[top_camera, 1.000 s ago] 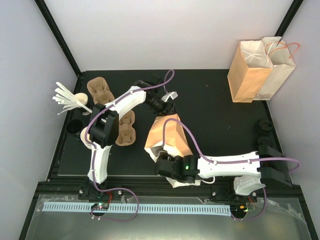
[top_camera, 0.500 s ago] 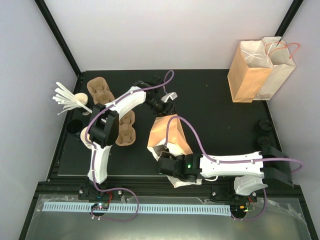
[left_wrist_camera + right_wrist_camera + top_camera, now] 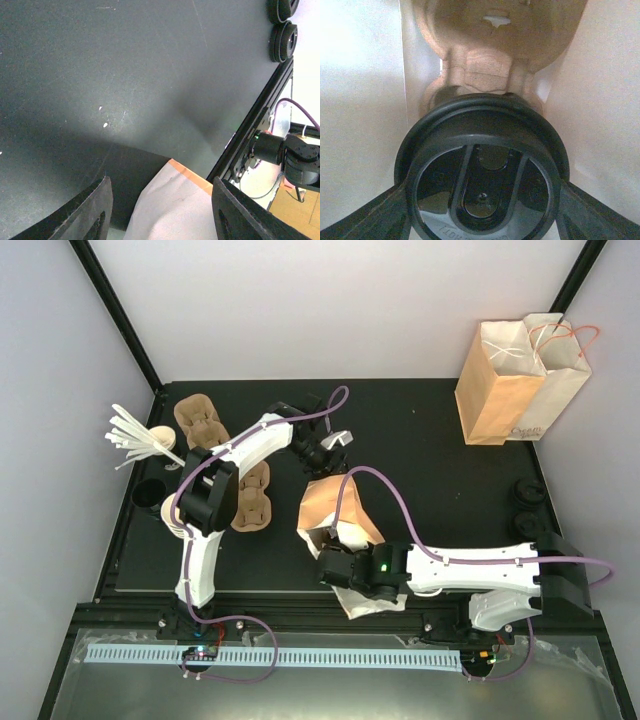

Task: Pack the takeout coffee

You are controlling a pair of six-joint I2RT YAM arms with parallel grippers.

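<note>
The takeout coffee (image 3: 482, 170), a cup under a round black lid, fills the right wrist view. My right gripper (image 3: 482, 210) is open around it, one finger on each side of the lid. The cup sits inside the mouth of a tan paper bag (image 3: 335, 502) lying on the black table, with white bag walls on both sides. Ahead of it in the bag is a brown pulp cup carrier (image 3: 490, 50). From above, the right gripper (image 3: 335, 562) is at the bag's near end. My left gripper (image 3: 328, 448) hangs open over the far end, the bag's corner (image 3: 175, 210) between its fingers (image 3: 97, 210).
Two upright paper bags (image 3: 510, 380) stand at the back right. Pulp cup carriers (image 3: 250, 495) lie under the left arm, with white stirrers (image 3: 130, 432) and a cream cup stack (image 3: 160, 436) at the far left. Loose black lids (image 3: 527, 495) rest by the table's right edge.
The right arm has hardly moved. The bag now looks narrower and has shifted slightly. The left arm has barely moved.
</note>
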